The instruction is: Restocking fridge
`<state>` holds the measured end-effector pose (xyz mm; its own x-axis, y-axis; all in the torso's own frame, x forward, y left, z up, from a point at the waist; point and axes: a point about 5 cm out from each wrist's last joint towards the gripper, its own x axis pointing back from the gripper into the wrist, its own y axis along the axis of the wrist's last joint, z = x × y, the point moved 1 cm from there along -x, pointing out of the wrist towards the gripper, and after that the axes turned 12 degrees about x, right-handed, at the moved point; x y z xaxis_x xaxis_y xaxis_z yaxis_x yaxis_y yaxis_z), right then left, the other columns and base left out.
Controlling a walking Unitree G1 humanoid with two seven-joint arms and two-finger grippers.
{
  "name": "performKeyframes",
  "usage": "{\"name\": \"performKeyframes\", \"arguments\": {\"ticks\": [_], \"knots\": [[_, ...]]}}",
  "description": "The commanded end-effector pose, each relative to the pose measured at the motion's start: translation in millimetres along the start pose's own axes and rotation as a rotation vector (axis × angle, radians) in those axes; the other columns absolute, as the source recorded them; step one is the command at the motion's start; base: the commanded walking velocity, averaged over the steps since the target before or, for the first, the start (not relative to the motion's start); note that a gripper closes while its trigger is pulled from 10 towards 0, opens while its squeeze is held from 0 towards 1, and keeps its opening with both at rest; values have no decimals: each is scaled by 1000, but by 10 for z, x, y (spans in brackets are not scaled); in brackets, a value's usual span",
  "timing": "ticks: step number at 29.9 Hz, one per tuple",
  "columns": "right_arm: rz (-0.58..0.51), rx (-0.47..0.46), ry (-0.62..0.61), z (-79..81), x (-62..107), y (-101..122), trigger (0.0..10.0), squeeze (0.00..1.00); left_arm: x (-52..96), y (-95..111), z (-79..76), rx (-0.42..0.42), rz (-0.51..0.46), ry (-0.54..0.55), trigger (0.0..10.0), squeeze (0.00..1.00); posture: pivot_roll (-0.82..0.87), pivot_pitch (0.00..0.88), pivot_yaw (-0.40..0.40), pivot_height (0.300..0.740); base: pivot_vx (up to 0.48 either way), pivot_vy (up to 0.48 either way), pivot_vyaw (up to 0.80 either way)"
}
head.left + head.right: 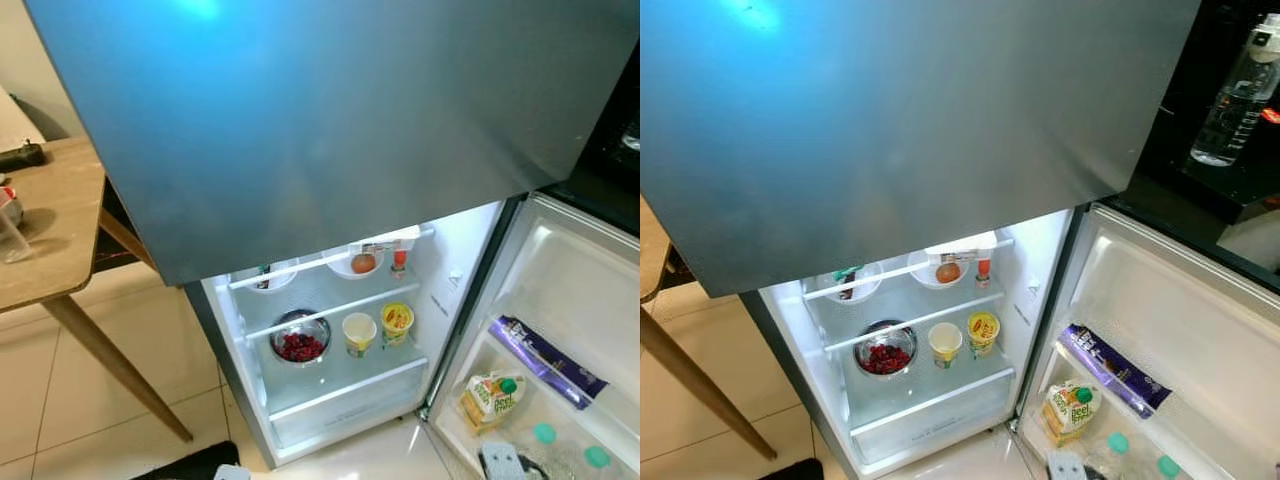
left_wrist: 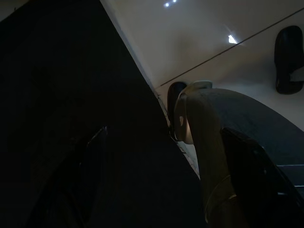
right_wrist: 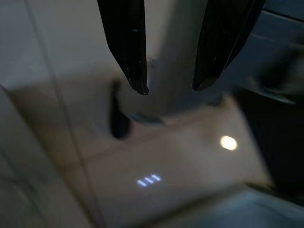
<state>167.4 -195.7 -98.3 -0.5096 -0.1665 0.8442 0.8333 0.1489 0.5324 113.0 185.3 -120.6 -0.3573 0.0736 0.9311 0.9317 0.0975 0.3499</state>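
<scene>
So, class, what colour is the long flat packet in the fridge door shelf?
Purple long flat packet, clearest in right eye view.

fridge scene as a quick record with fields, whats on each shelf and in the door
fridge: lower door open, upper door shut
upper shelf: white bowl on the left, white bowl holding an orange-brown round item, small red-capped bottle
lower shelf: metal bowl of red berries, white cup, yellow tub
door bin: purple packet, carton with green cap, teal caps
beside fridge: wooden table on the left
right gripper: fingers apart, nothing between them
</scene>
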Motion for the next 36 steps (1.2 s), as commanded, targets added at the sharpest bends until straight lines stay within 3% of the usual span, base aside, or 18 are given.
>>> {"name": "performKeyframes", "arguments": {"ticks": [1, 13, 18, 19, 24, 27, 31, 36], "knots": [[-88, -19, 51, 50, -31, 200, 10000, 0, 18, -69, 62, 0, 23, 12, 10000, 0, -76, 0, 2, 740, 0, 0, 0], [-206, 25, 195, 220, -71, 526, 10000, 0, 5, -37, 23, -5, 15, 16, 10000, 0, -74, 0, -5, 740, 0, 0, 0], [-84, 121, 83, 112, -59, 300, 10000, 0, 5, -15, 25, 10, 0, 16, 10000, 0, -71, 0, -5, 740, 0, 0, 0], [-84, 121, 83, 112, -59, 300, 10000, 0, 5, -15, 25, 10, 0, 16, 10000, 0, -71, 0, -5, 740, 0, 0, 0], [87, 140, -66, -97, 48, -152, 10000, 0, 25, 17, 109, 73, -33, 16, 10000, 0, -76, 0, -5, 740, 0, 0, 0], [130, 141, -92, -130, 84, -276, 10000, 0, 38, -4, 151, 74, -29, 20, 10000, 0, -76, 0, -5, 740, 0, 0, 0], [179, 166, -95, -127, 113, -392, 10000, 0, 49, -24, 187, 79, -26, 20, 10000, 0, -79, 0, -5, 740, 0, 0, 0], [179, 164, -98, -138, 113, -383, 10000, 0, 50, -26, 183, 95, -33, 14, 10000, 0, -76, 0, -7, 740, 0, 0, 0]]}}
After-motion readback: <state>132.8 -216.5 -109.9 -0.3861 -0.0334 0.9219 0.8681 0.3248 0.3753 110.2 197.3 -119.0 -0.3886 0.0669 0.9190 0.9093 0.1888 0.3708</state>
